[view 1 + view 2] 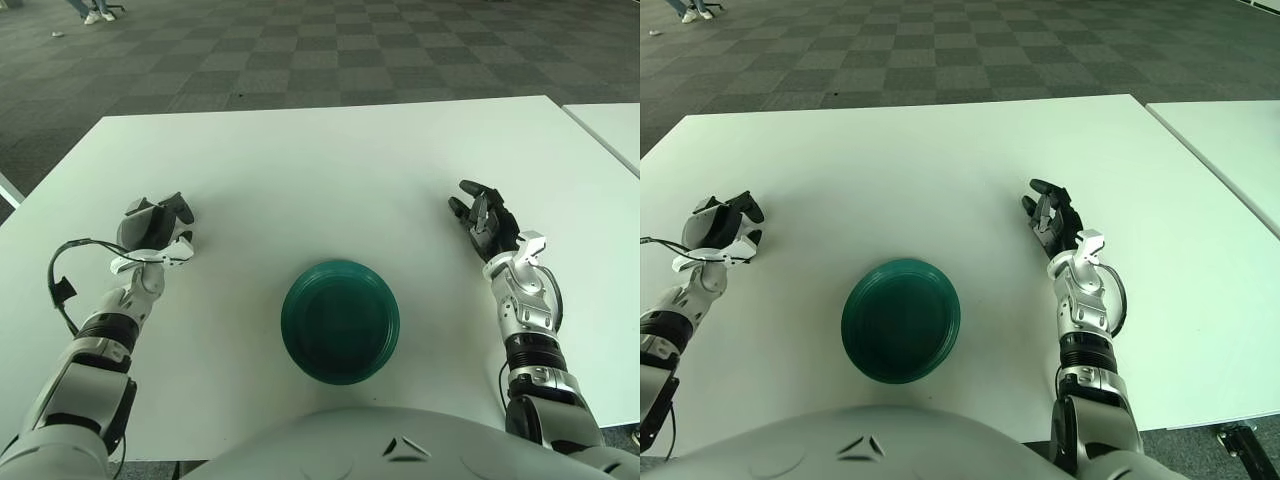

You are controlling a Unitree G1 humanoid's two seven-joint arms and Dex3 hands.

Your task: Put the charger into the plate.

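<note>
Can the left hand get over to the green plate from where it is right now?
Probably yes. The left hand shows left of the green plate, with only bare white table between them.

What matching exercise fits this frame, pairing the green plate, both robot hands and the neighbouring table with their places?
Things:
1. round dark green plate
2. left hand
3. right hand
4. second white table

Places:
A. at the view's far right edge
B. on the large white table, nearest the robot's torso
C. right of the plate
D. left of the plate

Pairs: 1-B, 2-D, 3-C, 4-A
</note>
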